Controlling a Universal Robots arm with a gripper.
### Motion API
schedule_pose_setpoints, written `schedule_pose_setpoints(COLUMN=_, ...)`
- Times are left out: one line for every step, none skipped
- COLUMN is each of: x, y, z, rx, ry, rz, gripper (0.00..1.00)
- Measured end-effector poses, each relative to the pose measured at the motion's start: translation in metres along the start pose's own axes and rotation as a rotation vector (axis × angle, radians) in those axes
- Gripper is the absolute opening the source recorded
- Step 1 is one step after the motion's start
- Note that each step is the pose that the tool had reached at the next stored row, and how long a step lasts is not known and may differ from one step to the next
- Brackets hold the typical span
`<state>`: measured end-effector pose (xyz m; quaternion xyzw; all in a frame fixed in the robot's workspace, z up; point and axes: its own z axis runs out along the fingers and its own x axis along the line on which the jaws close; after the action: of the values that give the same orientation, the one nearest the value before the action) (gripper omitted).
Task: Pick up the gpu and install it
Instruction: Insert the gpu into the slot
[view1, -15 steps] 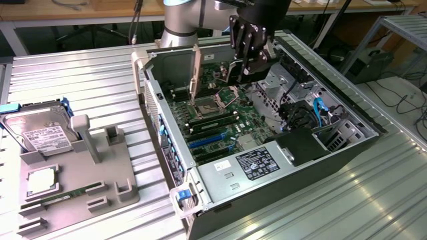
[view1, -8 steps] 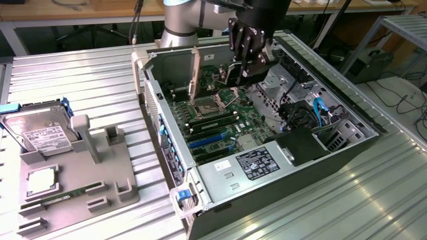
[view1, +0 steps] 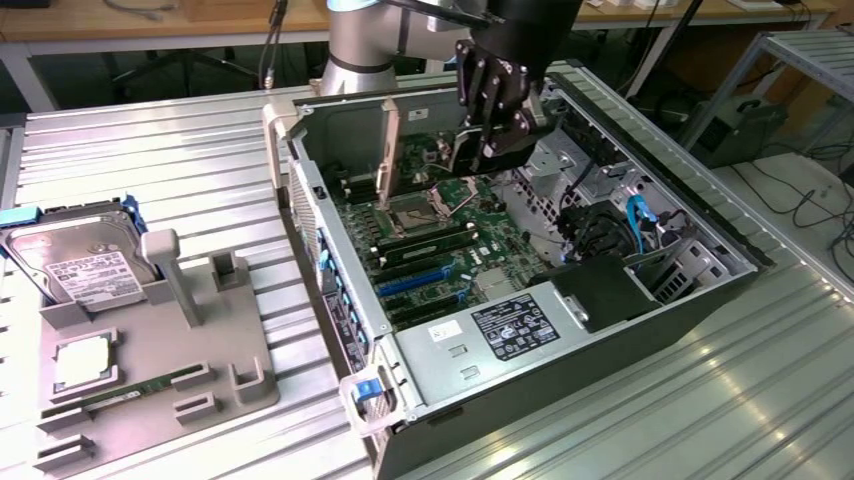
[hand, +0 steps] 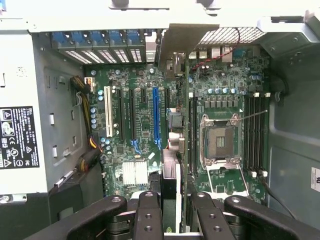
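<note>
No text legible anywhere. Power supply (view1: 514, 325) carries a black label (hand: 17, 137) with white print and warning symbols, too small to read. Hard drive (view1: 83, 262) has a white label (view1: 91, 268), print unreadable.

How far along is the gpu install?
Done: pickup. The hand holds the gpu edge-on between its fingers, above the open computer case. In hand: the card hangs over the motherboard, near the expansion slots, including the blue slot. Left: seating; the gpu is not yet in any slot. The hard drive and memory stick sit on the grey tray.
</note>
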<state>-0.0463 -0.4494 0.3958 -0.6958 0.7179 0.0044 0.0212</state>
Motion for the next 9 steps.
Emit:
schedule_pose_setpoints(x=0.0, y=0.0, z=0.0007, rx=0.0001, ry=-0.0001, rz=0.0, gripper=0.27)
schedule_pose_setpoints(x=0.0001, y=0.0, z=0.0013, rx=0.0, ry=-0.0001, rz=0.0, gripper=0.27)
schedule_pose_setpoints(x=0.0001, y=0.0, z=0.002, rx=0.0, ry=-0.0001, rz=0.0, gripper=0.27)
schedule_pose_setpoints(x=0.0001, y=0.0001, z=0.0028, rx=0.0, ry=0.0, rz=-0.001, gripper=0.27)
schedule_pose_setpoints(x=0.0001, y=0.0001, z=0.0036, rx=0.0, ry=0.0, rz=-0.001, gripper=0.27)
schedule_pose_setpoints(x=0.0002, y=0.0001, z=0.0047, rx=-0.0001, ry=0.0, rz=-0.002, gripper=0.27)
schedule_pose_setpoints(x=0.0002, y=0.0001, z=0.0055, rx=-0.0001, ry=-0.0001, rz=-0.002, gripper=0.27)
schedule_pose_setpoints(x=0.0002, y=0.0001, z=0.0066, rx=-0.0002, ry=-0.0001, rz=-0.003, gripper=0.27)
schedule_pose_setpoints(x=0.0003, y=0.0002, z=0.0073, rx=-0.0003, ry=-0.0001, rz=-0.003, gripper=0.27)
